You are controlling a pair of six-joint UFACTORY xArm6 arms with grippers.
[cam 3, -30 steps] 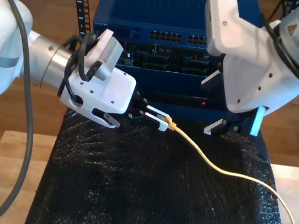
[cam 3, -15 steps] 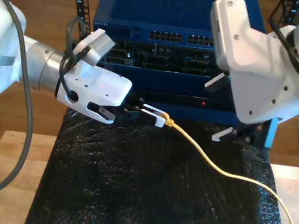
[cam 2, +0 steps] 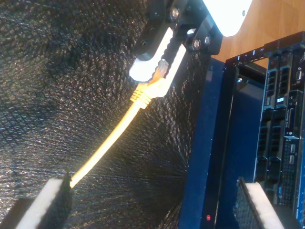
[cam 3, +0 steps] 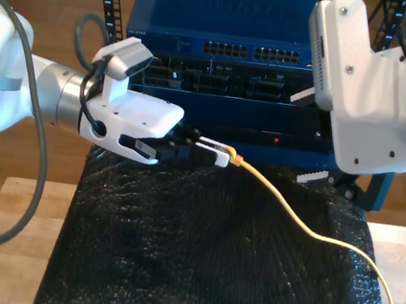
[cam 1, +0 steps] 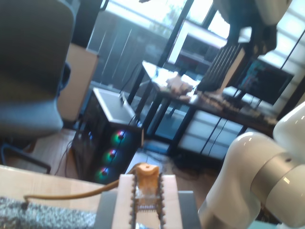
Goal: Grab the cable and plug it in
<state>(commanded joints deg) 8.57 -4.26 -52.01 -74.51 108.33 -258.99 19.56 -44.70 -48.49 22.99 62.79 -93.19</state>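
Observation:
The yellow cable (cam 3: 292, 214) runs over the black mat from the exterior view's right to its plug end (cam 3: 235, 157). My first gripper (cam 3: 218, 154) is shut on that plug end, holding it level just in front of the blue unit. In the first wrist view the yellow boot (cam 1: 147, 177) sits between the fingers of my first gripper (cam 1: 147, 202). My second gripper (cam 3: 331, 184) hangs at the exterior view's right, open. Its pads (cam 2: 52, 200) stand wide apart in the second wrist view, which looks at my first gripper (cam 2: 157, 64) and the cable (cam 2: 114, 133).
A blue network unit (cam 3: 229, 19) with a row of ports (cam 3: 251, 52) stands behind the mat, with dark rack bays (cam 3: 213, 81) beneath it. The black textured mat (cam 3: 203, 258) covers a wooden table (cam 3: 10, 231). The bulky second arm crowds the exterior view's upper right.
My first gripper has turned more level and lifted the plug end slightly. My second arm has drawn away toward the exterior view's right and risen.

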